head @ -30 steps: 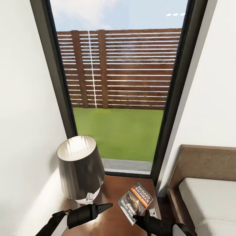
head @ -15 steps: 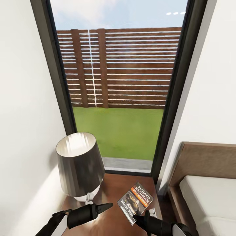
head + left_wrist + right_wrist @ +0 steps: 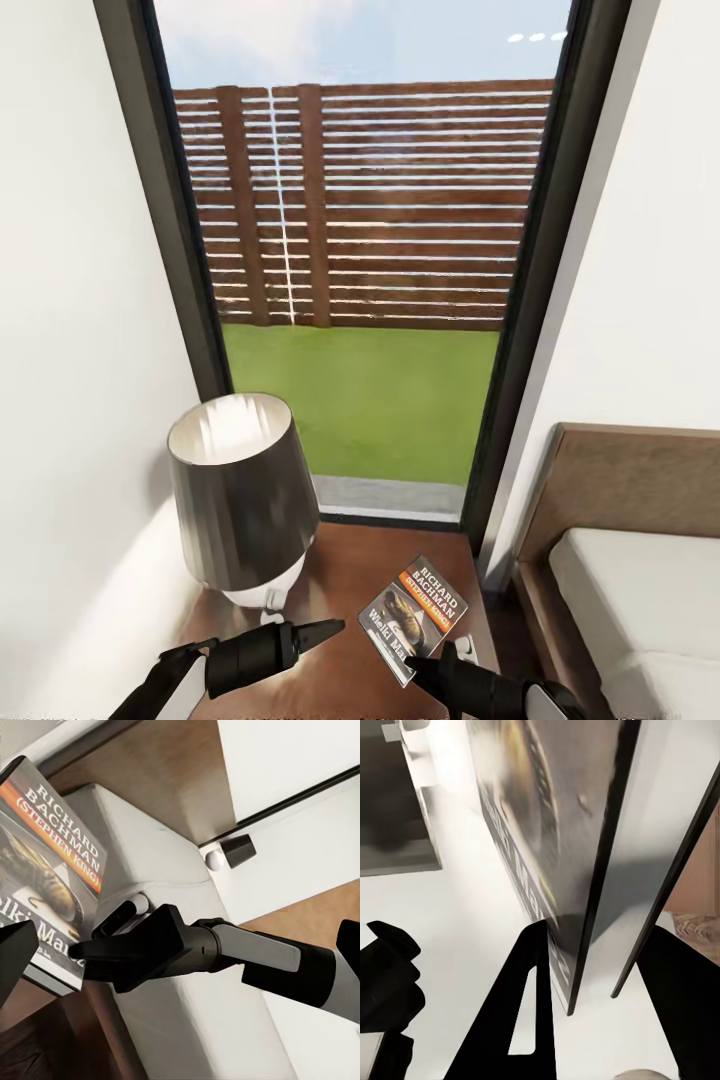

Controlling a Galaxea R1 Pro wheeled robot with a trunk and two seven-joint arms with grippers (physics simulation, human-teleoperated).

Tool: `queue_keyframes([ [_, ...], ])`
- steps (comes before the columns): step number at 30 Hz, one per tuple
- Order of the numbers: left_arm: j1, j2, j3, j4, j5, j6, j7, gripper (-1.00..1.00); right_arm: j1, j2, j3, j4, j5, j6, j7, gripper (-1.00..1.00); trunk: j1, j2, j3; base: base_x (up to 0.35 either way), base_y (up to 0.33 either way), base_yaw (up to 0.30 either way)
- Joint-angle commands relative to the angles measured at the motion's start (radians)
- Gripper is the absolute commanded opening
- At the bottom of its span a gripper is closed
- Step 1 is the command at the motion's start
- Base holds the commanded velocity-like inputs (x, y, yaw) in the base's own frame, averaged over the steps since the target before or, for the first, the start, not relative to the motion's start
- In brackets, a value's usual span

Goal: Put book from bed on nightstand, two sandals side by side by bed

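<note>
The right gripper [image 3: 425, 662] pinched the near corner of the paperback book [image 3: 414, 616], its long axis running away from the jaws over the nightstand [image 3: 340, 580] surface, while the left gripper [image 3: 325, 630], tips wide apart, idled just beside it.

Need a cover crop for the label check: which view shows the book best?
Head view: the book shows its whole cover, orange band and title, held by the right hand over the nightstand. Left wrist view crops the cover. Right wrist view sees it edge-on and blurred.
</note>
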Motion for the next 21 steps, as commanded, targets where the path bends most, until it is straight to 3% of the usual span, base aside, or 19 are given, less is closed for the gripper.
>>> queue_keyframes([
  [1, -0.001, 0.001, -0.004, 0.0, 0.01, 0.009, 0.001, 1.0, -0.001, -0.001, 0.004, 0.0, -0.009, 0.006, 0.0, -1.0, 0.004, -0.008, -0.004, 0.0, 0.0, 0.0],
  [21, -0.001, 0.001, -0.004, 0.0, 0.01, 0.009, 0.001, 1.0, -0.001, -0.002, 0.002, -0.002, -0.015, -0.005, 0.005, -1.0, 0.08, -0.148, -0.067, 0.0, 0.0, 0.0],
])
